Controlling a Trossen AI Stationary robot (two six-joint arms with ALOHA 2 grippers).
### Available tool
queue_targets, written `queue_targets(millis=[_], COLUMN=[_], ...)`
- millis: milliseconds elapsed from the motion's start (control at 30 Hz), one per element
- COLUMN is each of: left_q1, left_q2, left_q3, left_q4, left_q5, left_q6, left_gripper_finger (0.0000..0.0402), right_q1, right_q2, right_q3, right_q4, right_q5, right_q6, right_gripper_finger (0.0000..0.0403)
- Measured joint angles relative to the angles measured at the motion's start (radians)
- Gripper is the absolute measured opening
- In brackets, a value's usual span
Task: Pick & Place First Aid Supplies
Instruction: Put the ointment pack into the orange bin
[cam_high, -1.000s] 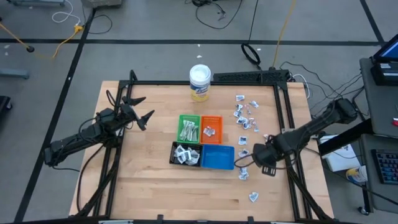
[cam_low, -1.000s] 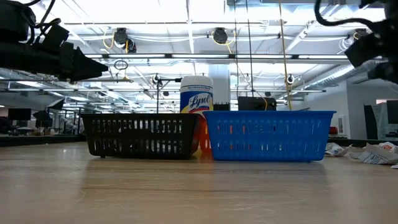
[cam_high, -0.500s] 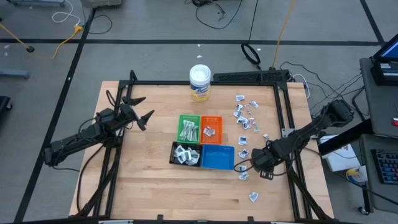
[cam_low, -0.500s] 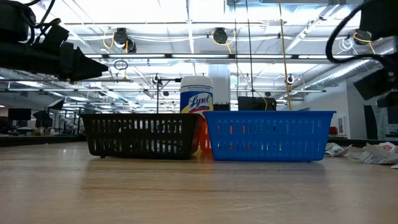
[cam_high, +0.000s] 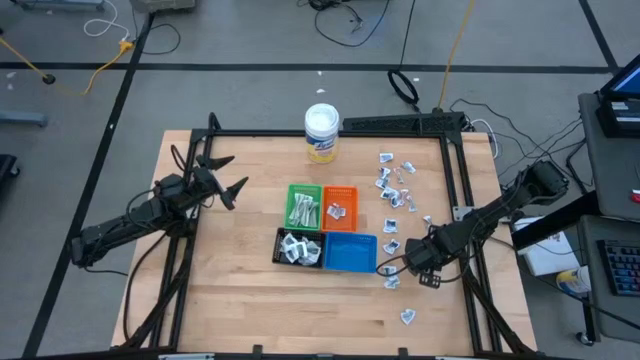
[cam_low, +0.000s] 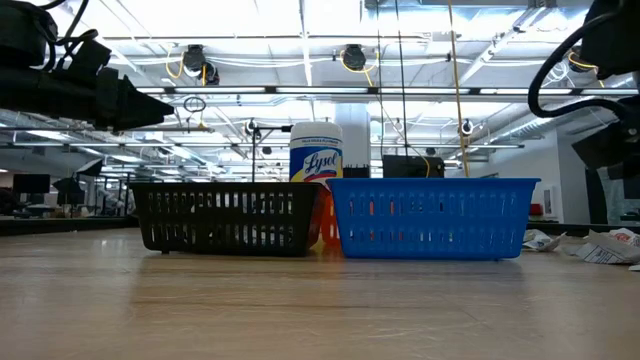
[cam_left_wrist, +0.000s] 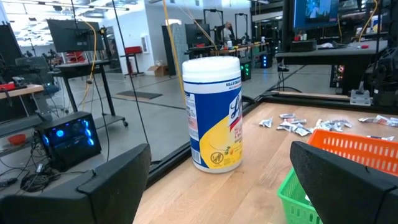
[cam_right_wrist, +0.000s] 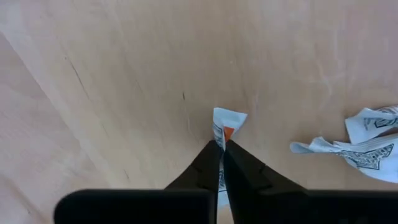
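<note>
Because the loose supplies lie scattered on the wooden table right of the trays, the right gripper is down there just beside the blue plastic tray, its fingers pinched on a small white printed packet; the left gripper waits spread wide, well apart.

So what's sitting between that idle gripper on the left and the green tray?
Nothing: in the high view, only bare wooden table lies between the open left gripper and the green tray.
</note>
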Motion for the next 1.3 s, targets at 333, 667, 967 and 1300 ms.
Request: queue_targets(millis=[333, 667, 967, 1300], left_q1=[0.000, 0.000, 0.000, 0.000], left_q2=[0.000, 0.000, 0.000, 0.000], left_q3=[0.000, 0.000, 0.000, 0.000], left_q4=[0.000, 0.000, 0.000, 0.000], left_q5=[0.000, 0.000, 0.000, 0.000], left_q6=[0.000, 0.000, 0.000, 0.000], left_gripper_finger=[0.0392, 0.0392, 0.0392, 0.0392], right_q1=[-0.026, -0.033, -0.190, -0.436], right_q2=[-0.033, -0.066, 0.087, 0.273], right_q3=[0.204, 0.375, 0.502, 0.708], right_q4=[-0.222, -0.428, -0.388, -0.366], right_q5=[0.004, 0.001, 0.002, 0.006], right_q6=[-0.014, -0.011, -0.133, -0.311], right_gripper_finger=[0.0002, 0.0001, 0.0000, 0.0000])
